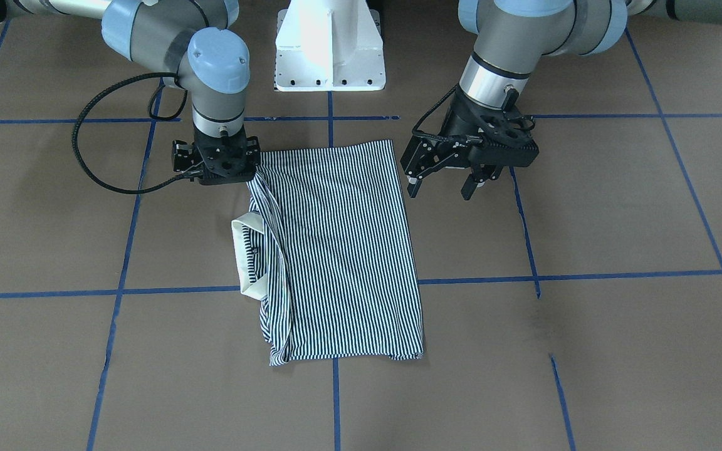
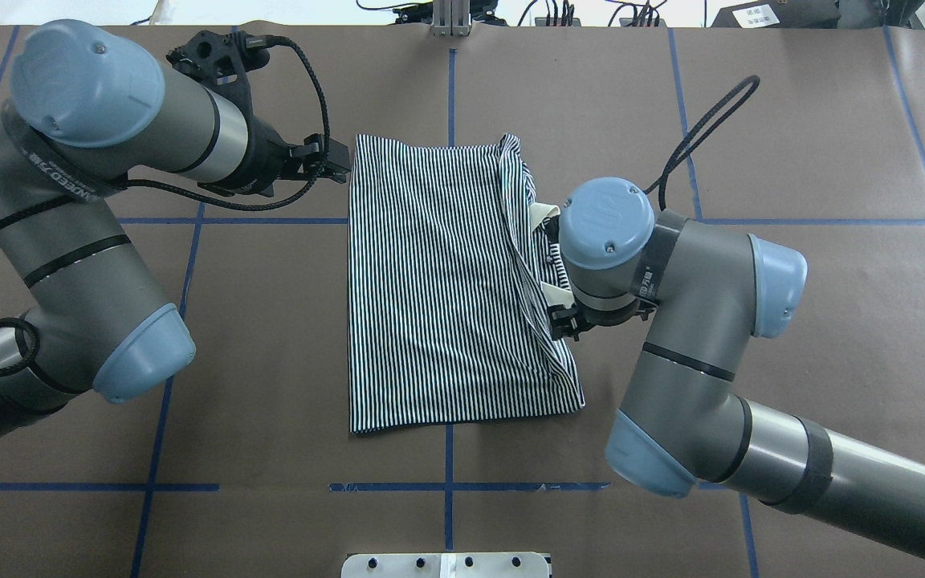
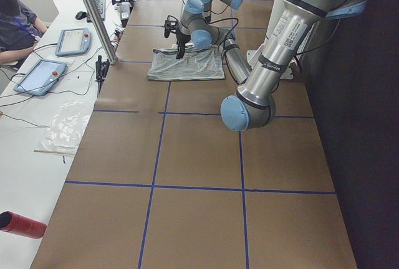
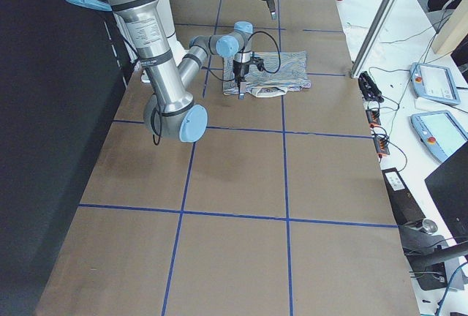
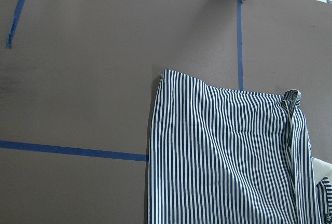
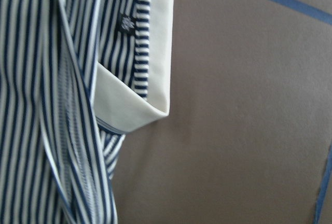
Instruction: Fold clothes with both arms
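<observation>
Striped polo shirt (image 1: 348, 250) flat on brown table (image 1: 586, 219)

shirt (image 1: 342, 250): I have it lying flat on the table (image 1: 618, 351), mid-table, in front of the pedestal base (image 1: 329, 50) and near it
collar (image 1: 243, 258): sticks out past the shirt's right edge, about halfway along it
right hand (image 1: 223, 169): at the shirt's right corner nearest the base, above the table, apart from the cloth
left hand (image 1: 440, 191): I see it above the table, just beside the shirt's left edge, apart from the cloth
</observation>
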Robot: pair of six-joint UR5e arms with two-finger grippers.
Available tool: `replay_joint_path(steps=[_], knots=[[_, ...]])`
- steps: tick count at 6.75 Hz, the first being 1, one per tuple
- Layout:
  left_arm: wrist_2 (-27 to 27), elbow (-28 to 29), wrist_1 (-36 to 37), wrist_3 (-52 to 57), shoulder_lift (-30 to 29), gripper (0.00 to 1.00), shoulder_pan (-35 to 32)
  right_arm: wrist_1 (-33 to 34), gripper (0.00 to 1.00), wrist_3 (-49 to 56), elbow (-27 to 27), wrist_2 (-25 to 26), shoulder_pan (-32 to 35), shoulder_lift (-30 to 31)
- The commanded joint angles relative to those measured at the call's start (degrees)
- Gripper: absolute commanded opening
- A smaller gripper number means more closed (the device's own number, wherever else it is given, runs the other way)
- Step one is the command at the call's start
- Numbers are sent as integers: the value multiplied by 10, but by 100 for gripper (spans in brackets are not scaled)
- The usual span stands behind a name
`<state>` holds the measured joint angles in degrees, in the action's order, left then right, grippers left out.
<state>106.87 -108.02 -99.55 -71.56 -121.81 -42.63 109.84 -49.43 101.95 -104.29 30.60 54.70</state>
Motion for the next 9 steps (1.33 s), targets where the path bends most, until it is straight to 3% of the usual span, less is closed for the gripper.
replay_joint_path(steps=[1,4,9], knots=[[0,1,-3,2,3,100,0,-46,100,7,-112,1,3,-84],[0,1,-4,2,3,100,0,-52,100,23,-153,2,-10,-76],[0,1,-4,1,0,100,0,-47,100,37,-154,2,-6,-54]])
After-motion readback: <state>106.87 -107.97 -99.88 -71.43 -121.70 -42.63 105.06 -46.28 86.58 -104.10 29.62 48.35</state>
